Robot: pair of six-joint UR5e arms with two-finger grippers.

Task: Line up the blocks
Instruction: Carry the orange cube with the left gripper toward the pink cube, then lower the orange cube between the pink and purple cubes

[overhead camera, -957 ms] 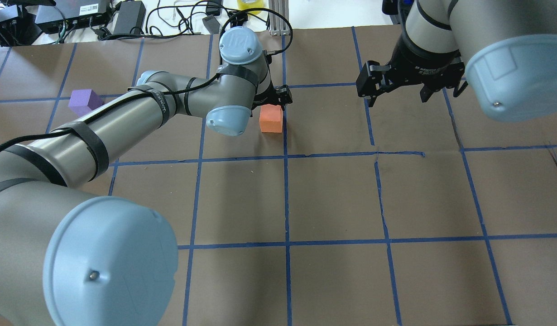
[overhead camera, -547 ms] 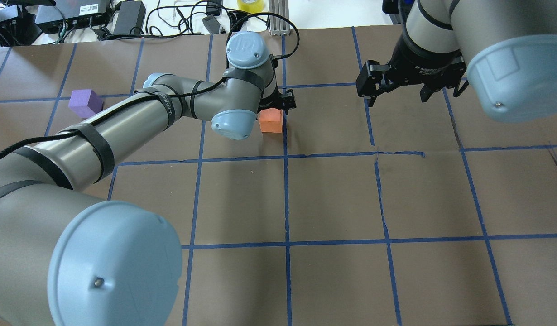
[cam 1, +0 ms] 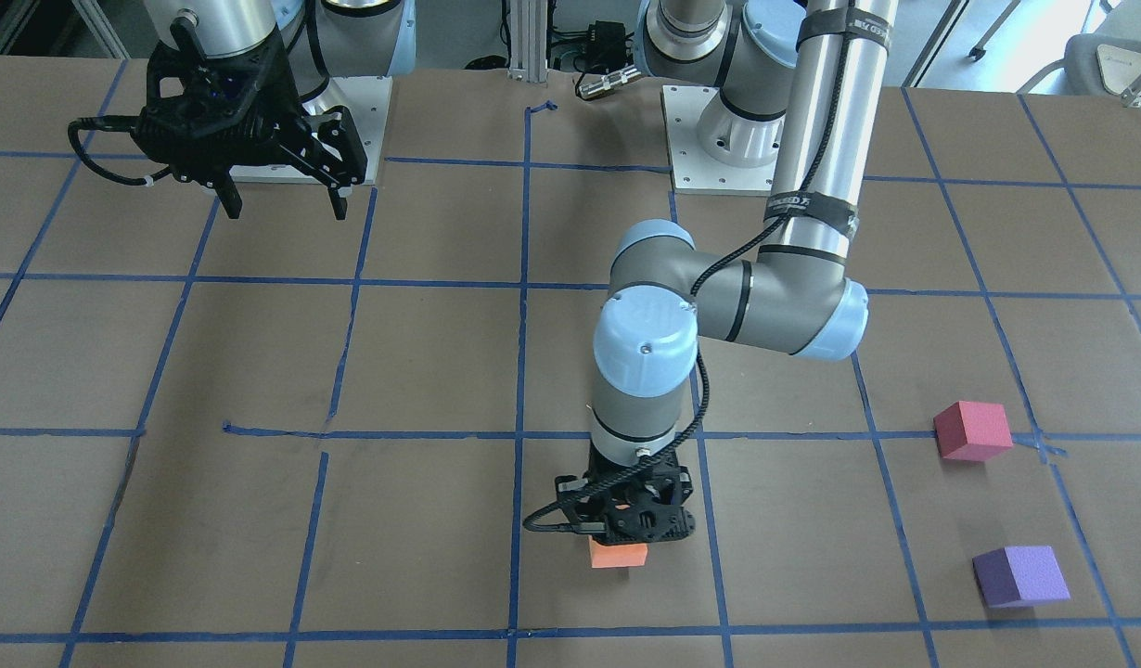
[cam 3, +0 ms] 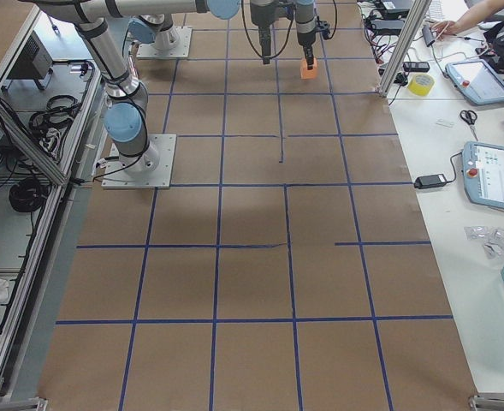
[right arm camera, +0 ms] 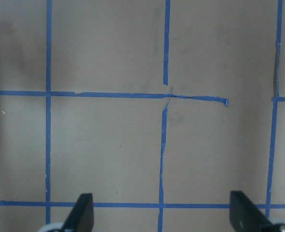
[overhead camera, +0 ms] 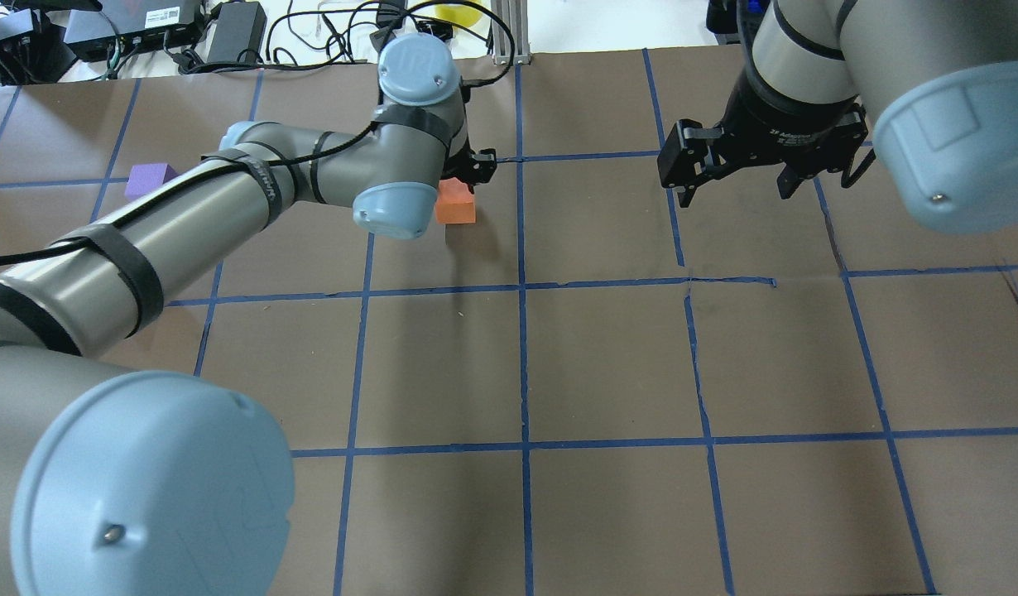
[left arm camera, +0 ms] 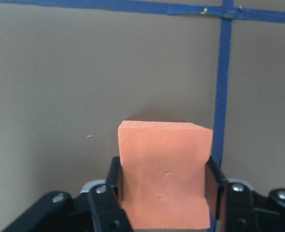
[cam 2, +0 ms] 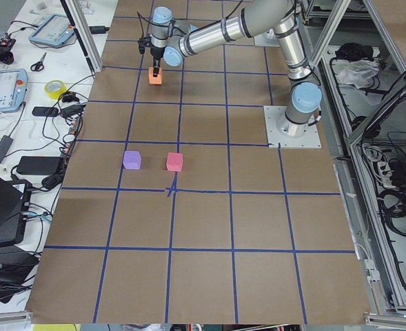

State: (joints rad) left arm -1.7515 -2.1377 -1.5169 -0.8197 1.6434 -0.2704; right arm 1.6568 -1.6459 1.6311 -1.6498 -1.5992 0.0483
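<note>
My left gripper (cam 1: 626,536) is shut on the orange block (cam 1: 618,555), holding it a little above the brown paper near a blue tape line. The block fills the left wrist view (left arm camera: 164,174) between the jaws, and it also shows in the overhead view (overhead camera: 455,204). The pinkish-red block (cam 1: 972,430) and the purple block (cam 1: 1020,575) lie on the table further towards the robot's left. The purple block (overhead camera: 149,178) peeks out behind the left arm; the pinkish-red one is hidden in that view. My right gripper (overhead camera: 737,186) is open and empty, hovering above the table.
The table is covered in brown paper (overhead camera: 608,364) with a blue tape grid. Cables, power bricks and a yellow tape roll (overhead camera: 459,10) lie beyond the far edge. Tablets and tools sit on a side bench (cam 3: 483,171).
My left gripper has carried the orange block to the left and a bit farther from the robot. The right gripper has barely shifted and stays open.
</note>
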